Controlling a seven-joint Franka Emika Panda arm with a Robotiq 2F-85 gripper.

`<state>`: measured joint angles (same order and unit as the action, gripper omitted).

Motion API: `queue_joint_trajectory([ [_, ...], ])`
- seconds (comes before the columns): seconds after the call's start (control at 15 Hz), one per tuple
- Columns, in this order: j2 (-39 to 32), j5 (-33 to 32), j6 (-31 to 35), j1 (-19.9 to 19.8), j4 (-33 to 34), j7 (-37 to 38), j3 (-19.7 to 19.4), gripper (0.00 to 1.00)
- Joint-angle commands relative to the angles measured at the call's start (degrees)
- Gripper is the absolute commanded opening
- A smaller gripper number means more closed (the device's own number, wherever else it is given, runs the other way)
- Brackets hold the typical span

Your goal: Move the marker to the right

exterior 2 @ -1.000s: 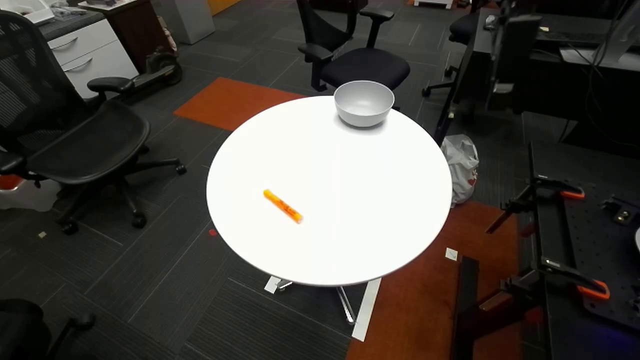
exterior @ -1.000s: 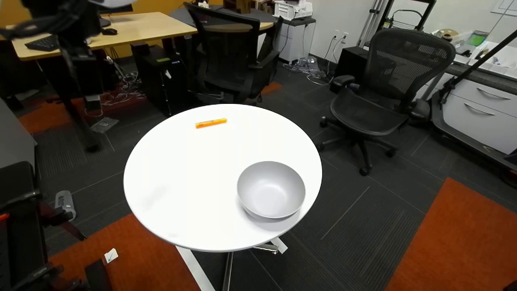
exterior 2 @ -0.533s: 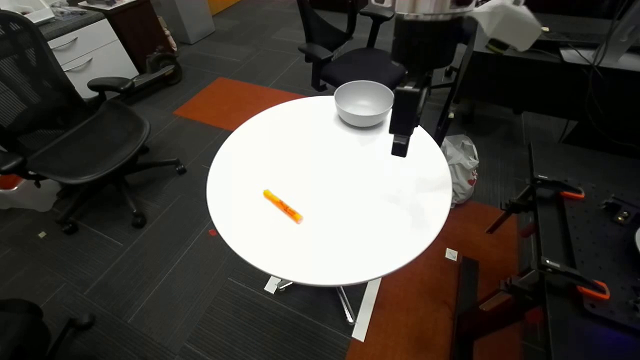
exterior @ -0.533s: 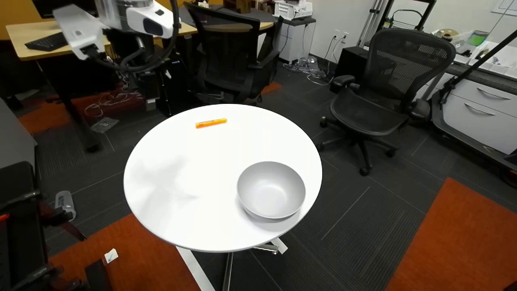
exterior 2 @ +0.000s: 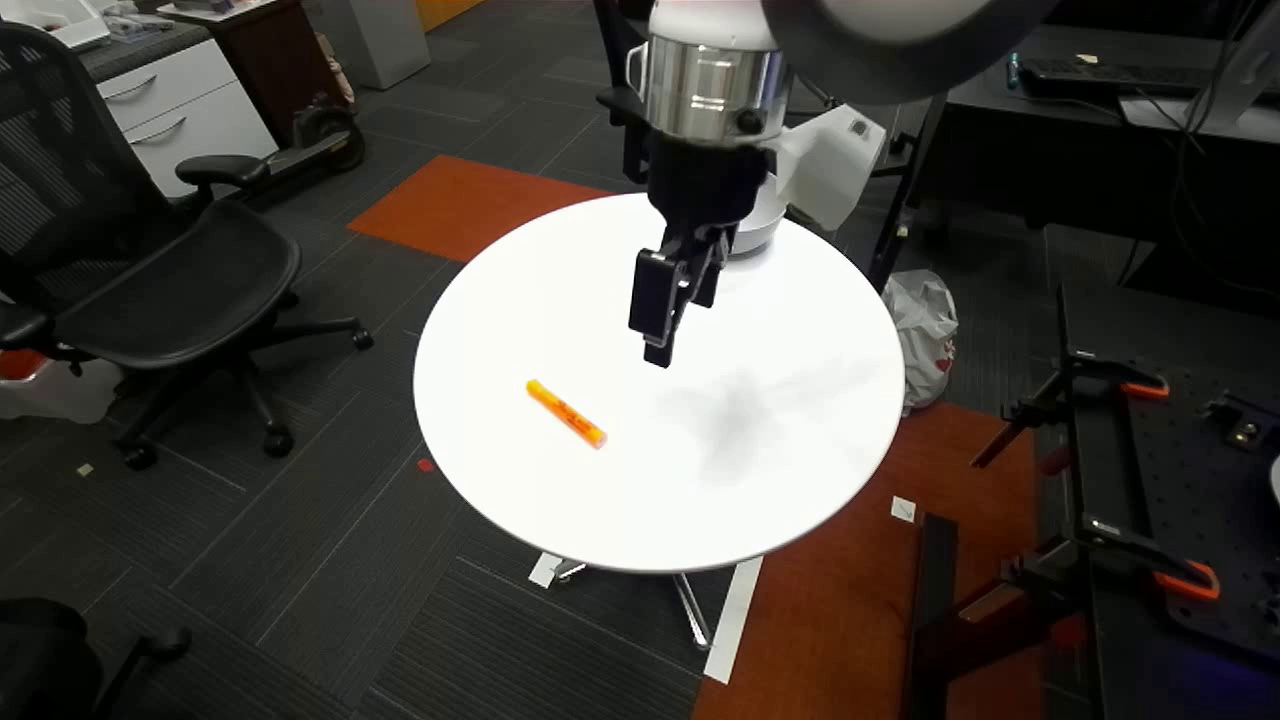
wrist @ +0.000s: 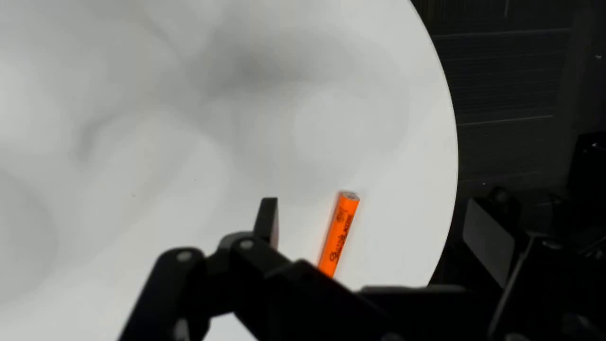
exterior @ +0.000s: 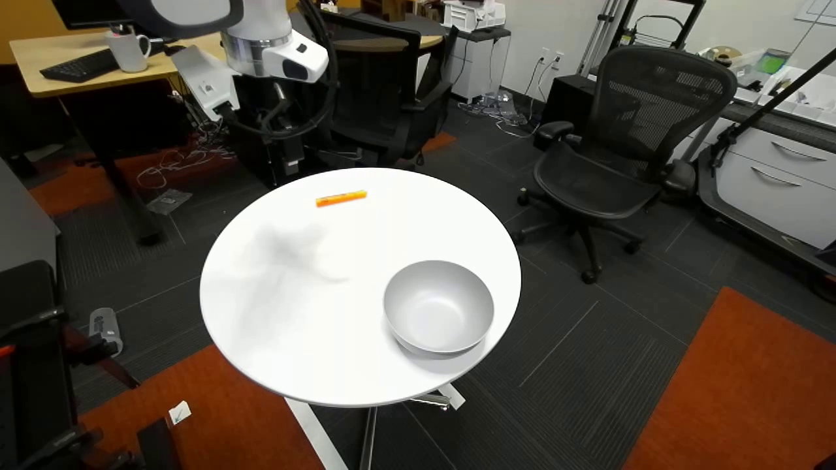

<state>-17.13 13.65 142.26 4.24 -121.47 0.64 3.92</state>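
The orange marker (exterior: pixel 341 198) lies flat on the round white table (exterior: pixel 326 352) in both exterior views (exterior 2: pixel 567 413). In the wrist view the marker (wrist: pixel 338 234) shows with its lower end hidden behind the gripper. My gripper (wrist: pixel 378 232) is open with its two fingertips wide apart, and the marker lies lower down and off to one side, not below the gap. Nothing is between the pads. In an exterior view the gripper (exterior 2: pixel 682 325) hangs above the table, apart from the marker.
A grey bowl (exterior: pixel 437 307) stands on the table near its edge; in an exterior view my arm hides part of the bowl (exterior 2: pixel 762 222). Office chairs (exterior: pixel 666 104) and a desk (exterior: pixel 209 46) stand around. A black bench with clamps (exterior 2: pixel 1150 470) stands beside the table.
My arm has swung in over the table, bringing the gripper from beyond the table's edge closer to the marker. The marker and the bowl have not moved.
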Motion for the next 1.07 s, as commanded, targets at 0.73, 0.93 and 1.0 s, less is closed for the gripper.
queue_joint_trajectory([
  [0.73, -10.6, -0.2, 10.2, 2.3, 6.7, 9.1, 0.3, 1.00],
  [0.93, -14.3, -2.1, 14.2, 4.9, 9.3, 16.8, -1.9, 1.00],
  [1.0, -15.4, -2.3, 15.2, 5.7, 10.2, 19.1, -2.6, 1.00],
])
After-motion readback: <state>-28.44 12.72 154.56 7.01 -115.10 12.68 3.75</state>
